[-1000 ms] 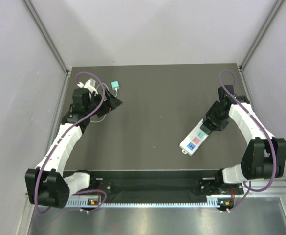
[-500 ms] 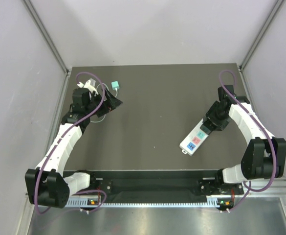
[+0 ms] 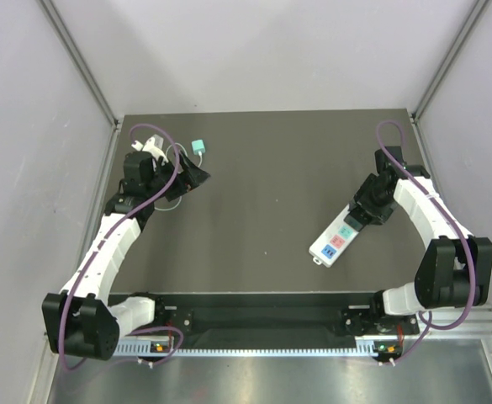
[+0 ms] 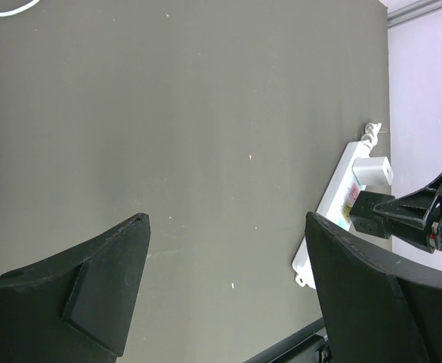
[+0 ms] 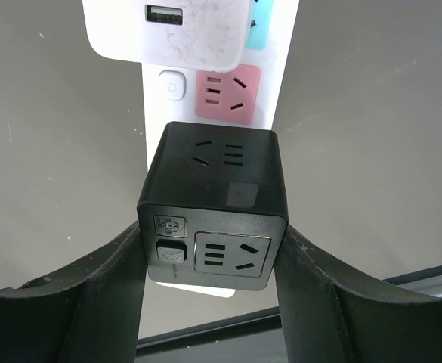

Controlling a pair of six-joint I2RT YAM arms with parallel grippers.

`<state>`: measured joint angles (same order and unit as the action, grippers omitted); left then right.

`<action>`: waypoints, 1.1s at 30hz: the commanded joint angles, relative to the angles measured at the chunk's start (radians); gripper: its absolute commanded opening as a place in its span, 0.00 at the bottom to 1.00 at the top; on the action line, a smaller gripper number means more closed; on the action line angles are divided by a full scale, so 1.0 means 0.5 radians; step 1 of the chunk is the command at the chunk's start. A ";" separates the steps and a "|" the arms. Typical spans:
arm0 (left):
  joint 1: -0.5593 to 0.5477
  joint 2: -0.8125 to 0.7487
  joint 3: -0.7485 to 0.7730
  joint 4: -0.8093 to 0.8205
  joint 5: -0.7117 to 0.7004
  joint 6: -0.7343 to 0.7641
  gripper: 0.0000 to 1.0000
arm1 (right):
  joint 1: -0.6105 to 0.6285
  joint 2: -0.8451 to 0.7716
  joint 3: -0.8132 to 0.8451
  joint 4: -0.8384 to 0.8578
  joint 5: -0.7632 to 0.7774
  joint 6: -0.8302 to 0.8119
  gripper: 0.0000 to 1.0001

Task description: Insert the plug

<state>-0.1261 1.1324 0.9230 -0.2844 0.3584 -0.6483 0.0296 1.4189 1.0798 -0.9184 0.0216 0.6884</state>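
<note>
"Where does the power strip (image 3: 334, 238) lie?"

"Slantwise on the right half of the surface (image 3: 262, 168). Its far end is near the right edge and its near end stops short of the front edge."

"And the right claw (image 5: 213, 231)?"

"It's over the strip's far end, pinching a black socket cube (image 5: 214, 170) by two sides. The cube sits over the strip, just beside the pink outlet (image 5: 228, 91). I cannot tell whether its pins are in."

"The plug?"

"The teal plug (image 3: 198, 147) is well left of the strip, toward the back-left corner. The left claw (image 3: 202, 178) is near it, fingers spread wide and holding nothing."

"Room to move?"

"There's a broad open stretch of surface left of the strip."
</note>
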 commanded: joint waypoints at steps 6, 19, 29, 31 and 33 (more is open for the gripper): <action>-0.006 -0.053 0.013 0.087 0.007 0.017 0.88 | -0.010 -0.006 -0.006 0.008 -0.107 -0.024 0.00; -0.006 -0.068 0.013 0.087 0.004 0.020 0.88 | 0.018 -0.025 -0.018 0.018 -0.126 -0.030 0.00; -0.006 -0.071 0.016 0.084 0.007 0.017 0.88 | 0.018 -0.043 0.006 -0.093 0.104 -0.067 0.00; -0.006 -0.065 0.016 0.081 0.010 0.017 0.88 | 0.018 -0.031 0.034 -0.111 0.116 -0.070 0.00; -0.006 -0.065 0.016 0.084 0.004 0.023 0.88 | 0.018 -0.021 0.043 -0.117 0.116 -0.067 0.00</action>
<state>-0.1261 1.1255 0.9230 -0.2844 0.3580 -0.6479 0.0368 1.4151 1.0760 -0.9211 0.0154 0.6724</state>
